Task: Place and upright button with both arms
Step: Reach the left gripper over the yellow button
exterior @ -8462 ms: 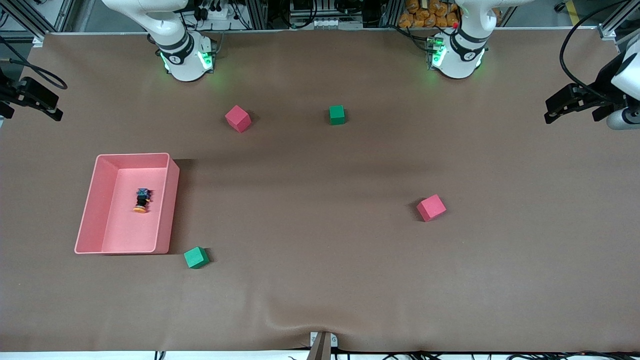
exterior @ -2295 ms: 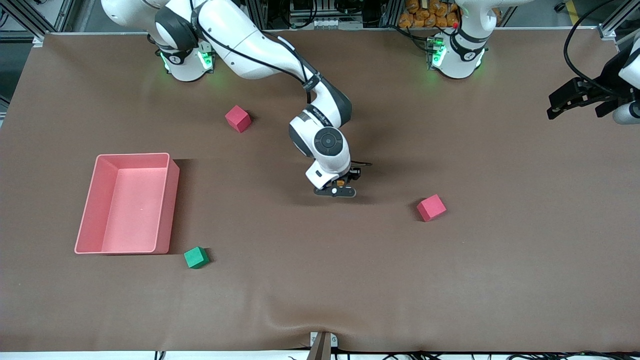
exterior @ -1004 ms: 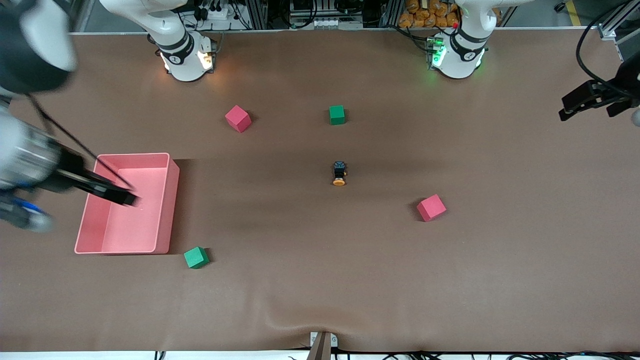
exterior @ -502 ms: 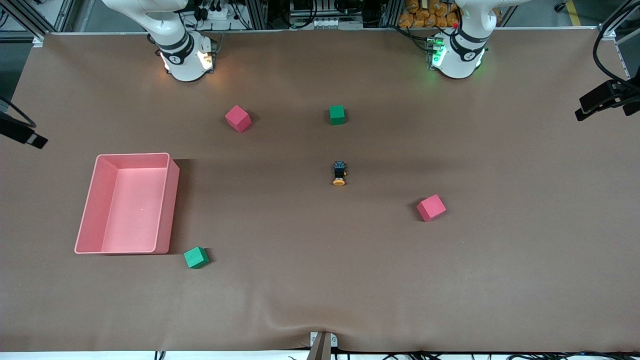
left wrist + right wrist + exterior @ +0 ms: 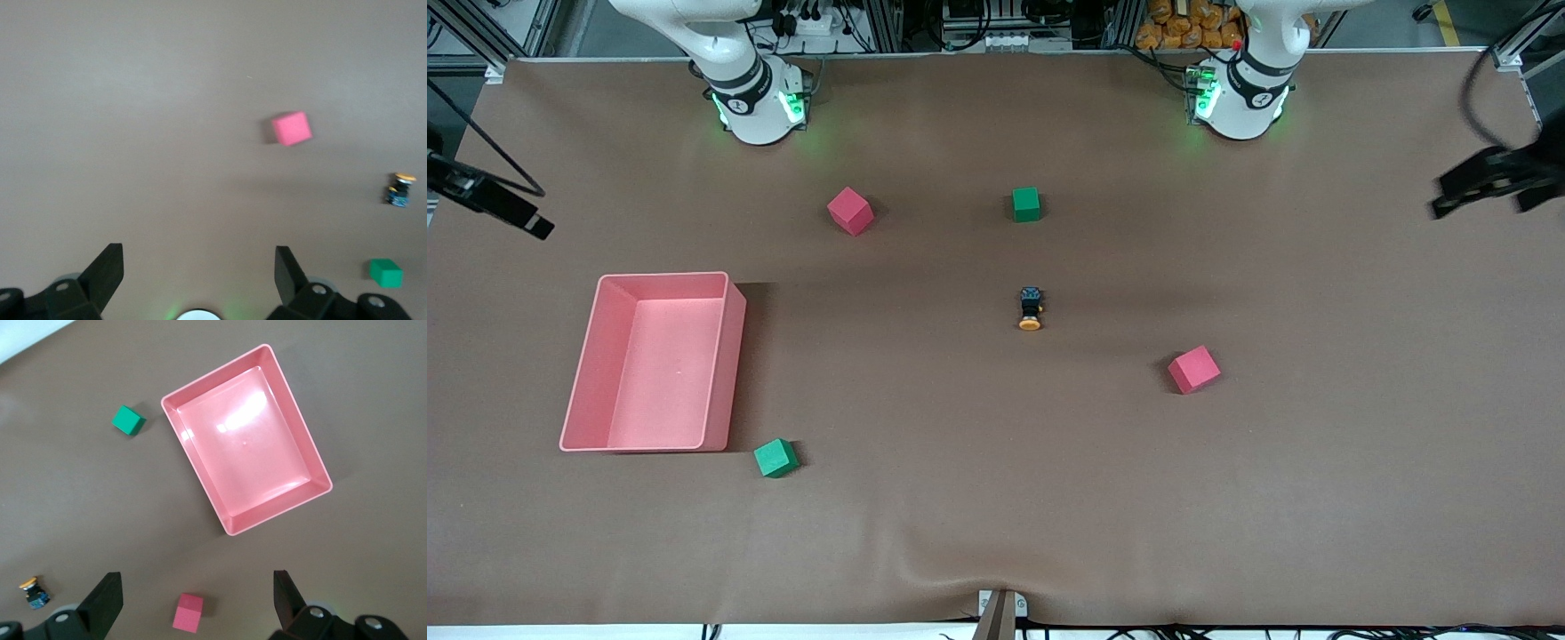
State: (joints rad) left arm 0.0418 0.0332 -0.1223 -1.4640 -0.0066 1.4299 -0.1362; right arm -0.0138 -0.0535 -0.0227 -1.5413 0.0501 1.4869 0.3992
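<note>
- Button (image 5: 1031, 308) lies on its side on the table (image 5: 996, 498) mid-surface, orange cap toward the front camera, at about six o'clock from the far green cube (image 5: 1026, 204).
- Left gripper (image 5: 1485, 182): raised over the left arm's table end, jaws apart, empty.
- Right gripper (image 5: 494, 200): raised over the right arm's end, at eleven o'clock from the pink tray (image 5: 734, 356), jaws apart, empty.

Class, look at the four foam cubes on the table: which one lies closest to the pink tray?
The green cube nearer the front camera, just off the pink tray corner. The other green cube and both pink cubes lie clearly farther away.
</note>
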